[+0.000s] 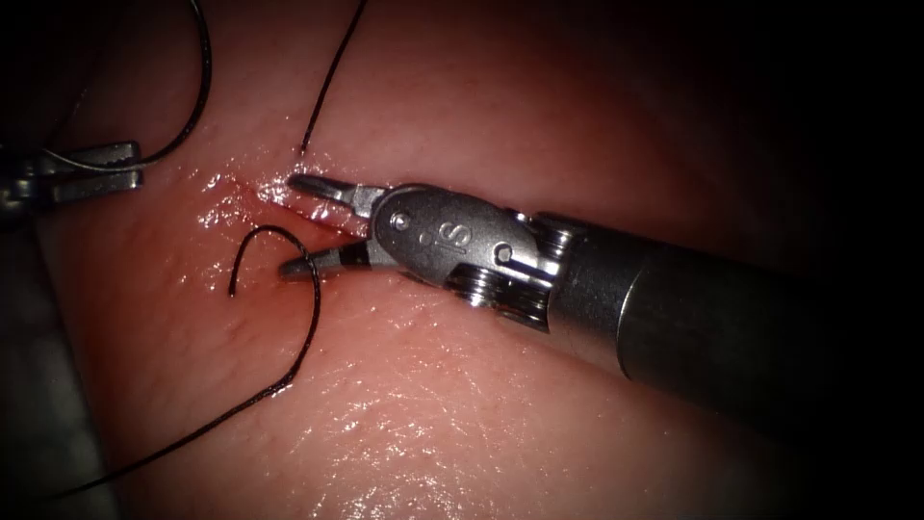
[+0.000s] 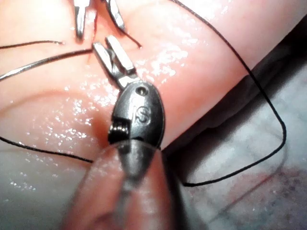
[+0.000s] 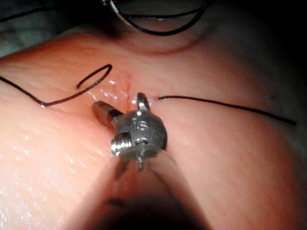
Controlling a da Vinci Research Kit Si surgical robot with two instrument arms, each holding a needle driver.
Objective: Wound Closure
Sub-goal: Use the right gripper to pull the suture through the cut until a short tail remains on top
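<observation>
Endoscope view: the right claw (image 1: 300,223) reaches in from the right with its 2 jaws spread over the cut (image 1: 274,197), one tip above it, one below, pinching nothing. A thread (image 1: 306,327) curls in a hook just beside the lower jaw and trails away down-left over the tissue (image 1: 462,404). At the far left the left claw (image 1: 120,166) is pressed together on the needle (image 1: 106,166), well apart from the cut, out of the tissue.

Left wrist view: the left claw (image 2: 109,48) lies pressed together, the thin needle (image 2: 43,62) running out from its tips.

Right wrist view: the right claw (image 3: 120,103) stands spread astride the cut (image 3: 128,88), empty.
</observation>
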